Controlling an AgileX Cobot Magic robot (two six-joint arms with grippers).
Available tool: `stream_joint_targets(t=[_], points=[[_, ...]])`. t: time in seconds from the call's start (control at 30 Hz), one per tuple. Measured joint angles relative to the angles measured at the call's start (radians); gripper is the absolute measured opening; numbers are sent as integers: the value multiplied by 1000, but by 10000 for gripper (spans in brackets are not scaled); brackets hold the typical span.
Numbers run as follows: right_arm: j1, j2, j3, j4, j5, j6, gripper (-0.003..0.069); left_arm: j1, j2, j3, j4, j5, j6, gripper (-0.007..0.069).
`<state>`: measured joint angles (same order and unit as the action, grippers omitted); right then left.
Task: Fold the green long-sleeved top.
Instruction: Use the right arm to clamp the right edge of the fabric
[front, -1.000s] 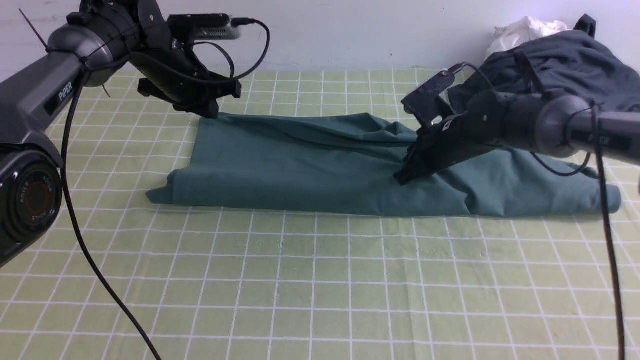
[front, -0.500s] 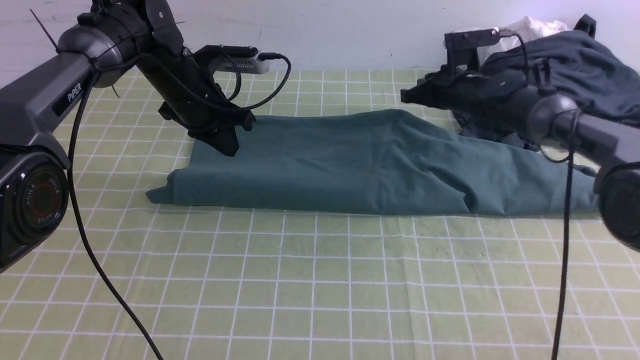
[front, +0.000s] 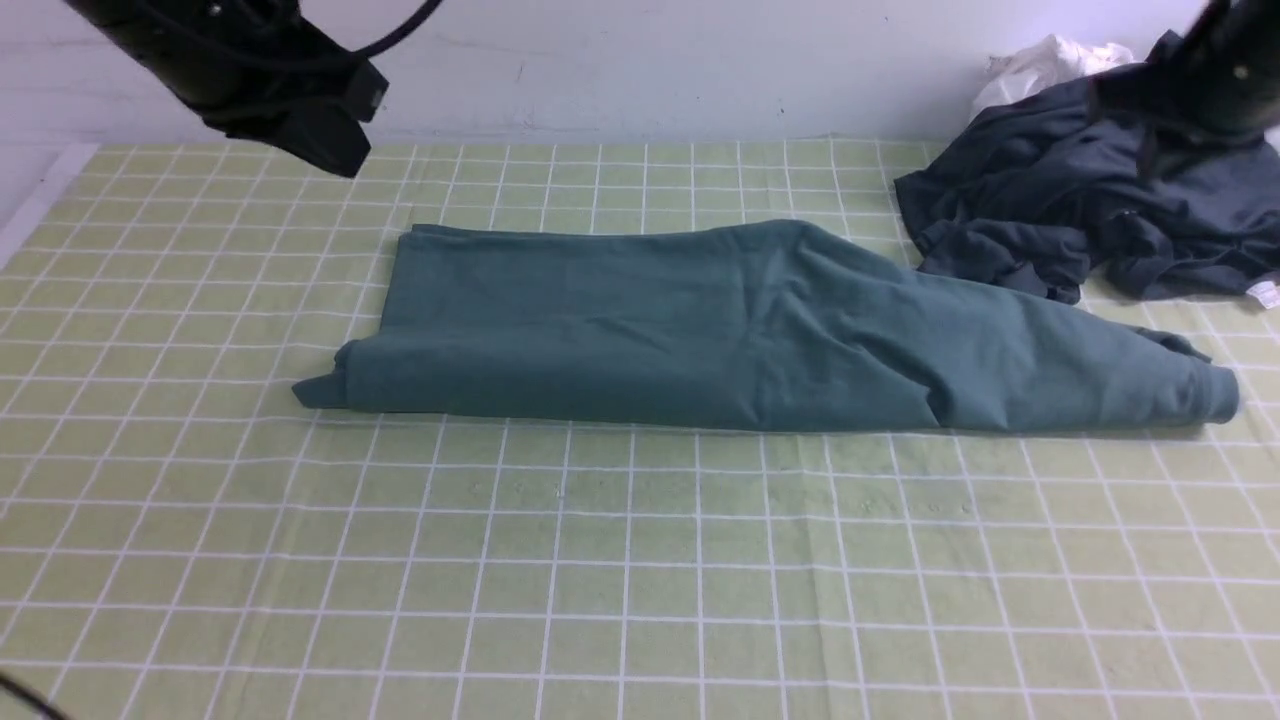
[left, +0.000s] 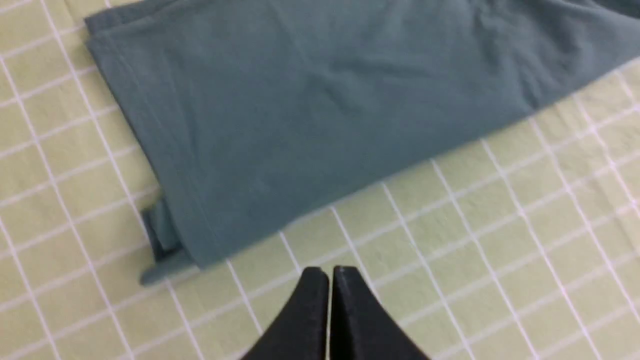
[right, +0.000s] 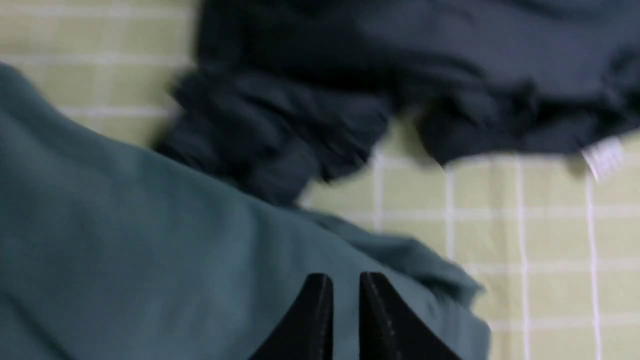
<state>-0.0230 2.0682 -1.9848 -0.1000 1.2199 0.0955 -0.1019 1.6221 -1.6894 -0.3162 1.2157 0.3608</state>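
I see green top lying mid-tabletop as long folded band, running left to right. Left claw pressed together, empty, over bare grid near band's left end. Right claw nearly together, thin gap, nothing in it, above band's right end.

My worries:
- dark garment pile lies against band's far right edge, so right claw may snag it
- layers loose, so pinching top layer alone undoes fold
- checked cover could lift too

Pale wall behind, white cloth by pile.
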Motion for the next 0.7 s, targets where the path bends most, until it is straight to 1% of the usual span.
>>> stream_joint_targets(t=[0.1, 0.23, 0.27, 0.33, 0.43, 0.5, 0.57, 0.63, 0.7], points=[[-27, 7, 141, -22, -2, 46, 100, 0, -178, 218, -16, -93, 0, -4], [-53, 5, 279, 0, -93, 52, 108, 0, -366, 480, 8, -200, -8, -4], [-62, 0, 323, 15, -128, 44, 109, 0, -434, 569, 35, -212, -16, -4], [-85, -12, 371, 55, -182, 15, 111, 0, -519, 670, 77, -229, -46, -4], [-126, -27, 416, 142, -222, -48, 118, 0, -637, 801, 132, -260, -123, -4], [-150, -32, 438, 177, -245, -82, 128, 0, -705, 880, 171, -285, -160, -4], [-170, -32, 452, 189, -269, -112, 155, 0, -749, 941, 213, -322, -178, -3], [-178, -32, 457, 189, -285, -128, 203, 0, -775, 988, 250, -369, -186, -3], [-183, -32, 457, 189, -310, -132, 289, 0, -787, 1030, 283, -441, -188, -3]])
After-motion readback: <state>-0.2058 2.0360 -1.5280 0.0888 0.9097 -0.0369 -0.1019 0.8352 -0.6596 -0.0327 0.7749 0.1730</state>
